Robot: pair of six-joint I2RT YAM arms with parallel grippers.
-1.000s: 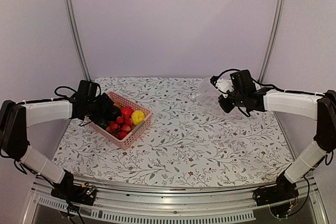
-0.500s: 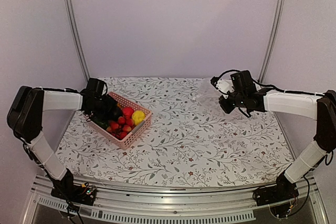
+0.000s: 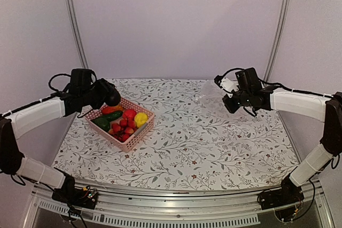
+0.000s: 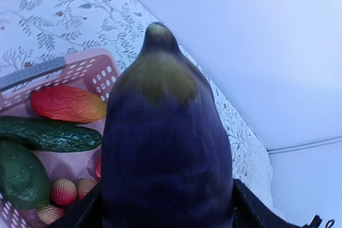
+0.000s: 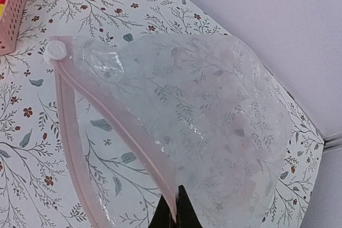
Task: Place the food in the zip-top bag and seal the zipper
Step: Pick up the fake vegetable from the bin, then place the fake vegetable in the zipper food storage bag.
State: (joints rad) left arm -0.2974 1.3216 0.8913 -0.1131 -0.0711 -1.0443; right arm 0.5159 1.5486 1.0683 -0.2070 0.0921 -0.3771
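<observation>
One dark purple eggplant (image 4: pixel 165 132) is up in the air, above the far left corner of the one pink basket (image 3: pixel 140 130), and it touches no other food. The left tool (image 4: pixel 165 209) is clamped on the eggplant's fat end, with one black finger on each side and the thin tip pointing away from the wrist camera. In the basket lie one long red-orange piece (image 4: pixel 67 103), one long green piece (image 4: pixel 51 134) just beside it, one round dark green piece (image 4: pixel 21 174), one red piece (image 3: pixel 129 113), one yellow piece (image 3: pixel 140 118) and one bunch of small red-yellow balls (image 4: pixel 64 191). The one clear zip-top bag (image 5: pixel 214 110) is well apart from the basket, at the far right of the flowered surface (image 3: pixel 187 142). No food can be seen inside it. The pink zipper (image 5: pixel 107 121) runs along the bag's mouth from a small round end piece (image 5: pixel 56 50), and its two sides stand apart, so the mouth is open. The right tool (image 5: pixel 173 209) is pinched tight on the zipper edge, with its two tips together on the thin plastic. It cannot be told if the bag's bottom rests on the surface.
</observation>
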